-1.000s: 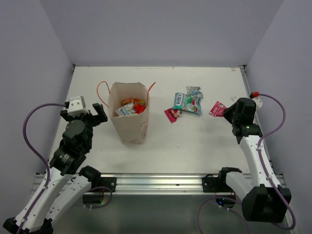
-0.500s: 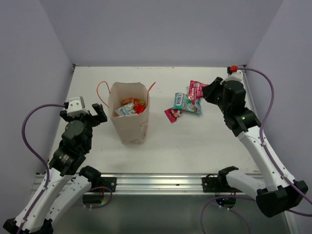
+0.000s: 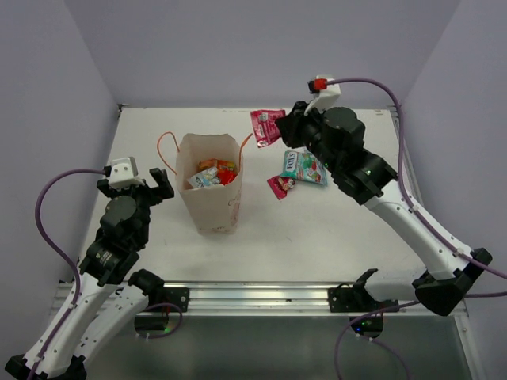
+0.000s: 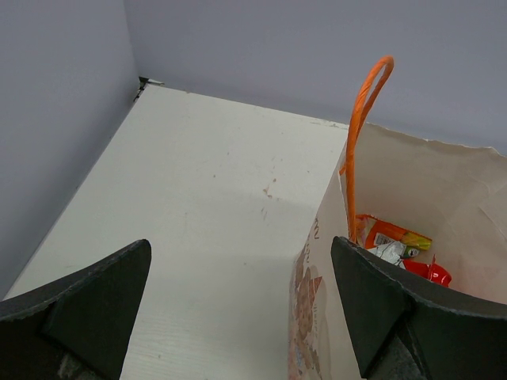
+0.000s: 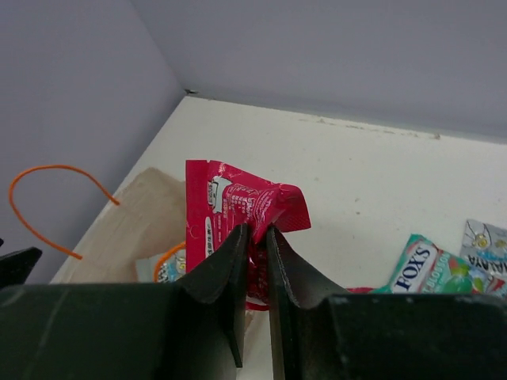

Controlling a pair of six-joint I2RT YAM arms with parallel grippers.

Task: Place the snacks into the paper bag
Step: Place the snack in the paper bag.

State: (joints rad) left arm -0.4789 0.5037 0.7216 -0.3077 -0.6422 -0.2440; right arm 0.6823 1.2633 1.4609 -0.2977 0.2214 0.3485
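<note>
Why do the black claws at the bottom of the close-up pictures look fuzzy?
Left wrist view: the left gripper is too near the lens, so its edges go soft; the paper bag looks sharp. Right wrist view: same for the right gripper, yet the red packet is crisp.

L arm (image 3: 119, 229), R arm (image 3: 412, 226): black joints, white links, purple cables (image 3: 43, 214); R wrist red cap (image 3: 319, 83).
</note>
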